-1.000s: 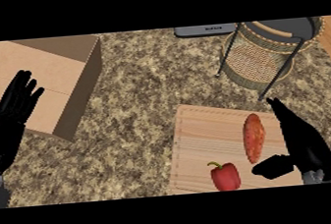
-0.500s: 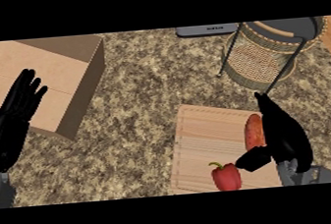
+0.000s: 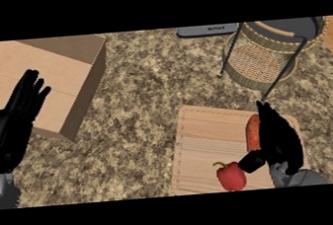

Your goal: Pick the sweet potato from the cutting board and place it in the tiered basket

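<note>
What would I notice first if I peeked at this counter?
Probably the black right hand lying over the long orange sweet potato on the pale wooden cutting board, with a shiny red bell pepper beside it. Behind them stands the round woven tiered basket.

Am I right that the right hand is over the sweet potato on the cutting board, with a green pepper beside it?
Not quite: the head view shows a red pepper. The right hand does cover the sweet potato on the cutting board.
</note>
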